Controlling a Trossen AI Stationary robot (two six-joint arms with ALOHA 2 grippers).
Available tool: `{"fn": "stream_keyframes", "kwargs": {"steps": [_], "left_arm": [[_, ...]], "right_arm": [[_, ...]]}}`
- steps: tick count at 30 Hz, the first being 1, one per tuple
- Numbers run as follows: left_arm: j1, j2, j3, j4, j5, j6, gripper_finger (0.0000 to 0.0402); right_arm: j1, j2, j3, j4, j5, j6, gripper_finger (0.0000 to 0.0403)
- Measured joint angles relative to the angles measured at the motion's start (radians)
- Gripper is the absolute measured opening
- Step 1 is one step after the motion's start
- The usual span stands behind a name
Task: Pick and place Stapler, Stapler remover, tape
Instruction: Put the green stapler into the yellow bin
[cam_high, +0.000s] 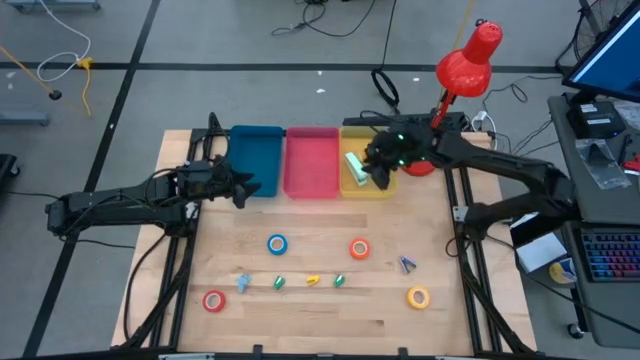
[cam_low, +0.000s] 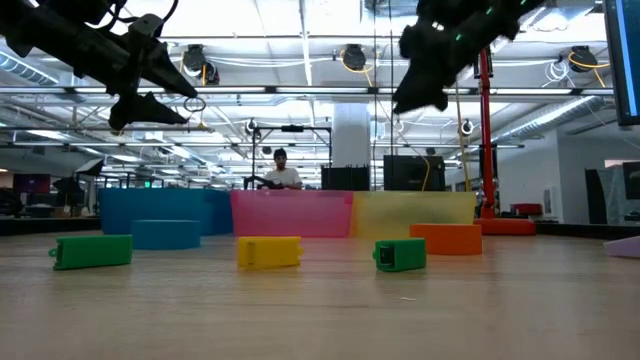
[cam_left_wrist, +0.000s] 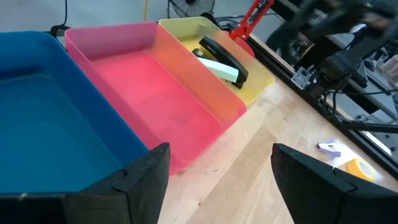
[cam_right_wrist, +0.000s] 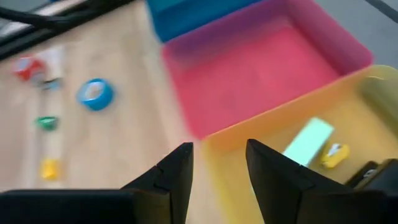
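A pale green stapler and a black one lie inside the yellow bin (cam_high: 381, 188). On the wood lie four tape rolls: blue (cam_high: 277, 244), orange (cam_high: 359, 249), red (cam_high: 214, 300) and yellow (cam_high: 418, 297). A small purplish stapler remover (cam_high: 407, 264) lies between the orange and yellow rolls. My right gripper (cam_right_wrist: 219, 168) hangs open above the near edge of the yellow bin, with nothing between its fingers. My left gripper (cam_left_wrist: 217, 180) stands open in the air by the near edge of the blue bin (cam_high: 255, 160), also with nothing in it.
A pink bin (cam_high: 311, 160) stands between the blue and yellow ones at the table's far side. Small green and yellow oblong bits (cam_high: 312, 280) and a pale blue piece (cam_high: 243, 283) lie in a row near the front. A red lamp (cam_high: 468, 60) stands at the far right.
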Motion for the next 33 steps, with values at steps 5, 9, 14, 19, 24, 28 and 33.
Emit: {"fn": "stream_keyframes", "kwargs": {"steps": [5, 9, 14, 19, 24, 28, 33], "left_arm": [[-0.001, 0.0, 0.0, 0.0, 0.001, 0.006, 0.0273], [-0.016, 0.0, 0.0, 0.001, 0.002, 0.008, 0.0273], [-0.053, 0.0, 0.0, 0.002, 0.002, 0.011, 0.0273], [-0.1, 0.0, 0.0, 0.002, 0.002, 0.011, 0.0273], [-0.154, 0.0, 0.0, 0.002, 0.002, 0.012, 0.0273], [-0.196, 0.0, 0.0, 0.002, 0.002, 0.012, 0.0273], [-0.246, 0.0, 0.0, 0.002, 0.002, 0.01, 0.0273]], "right_arm": [[0.114, -0.11, 0.0, -0.073, 0.0, 0.061, 0.0138], [0.18, -0.175, 0.0, -0.146, 0.037, 0.133, 0.0134], [0.249, -0.245, -0.001, -0.275, 0.213, 0.208, 0.0128], [0.306, -0.326, -0.056, -0.278, 0.321, 0.299, 0.0122], [0.353, -0.434, -0.219, -0.122, 0.322, 0.429, 0.0116], [0.401, -0.512, -0.391, 0.125, 0.318, 0.533, 0.0114], [0.458, -0.572, -0.608, 0.454, 0.318, 0.621, 0.0114]]}}
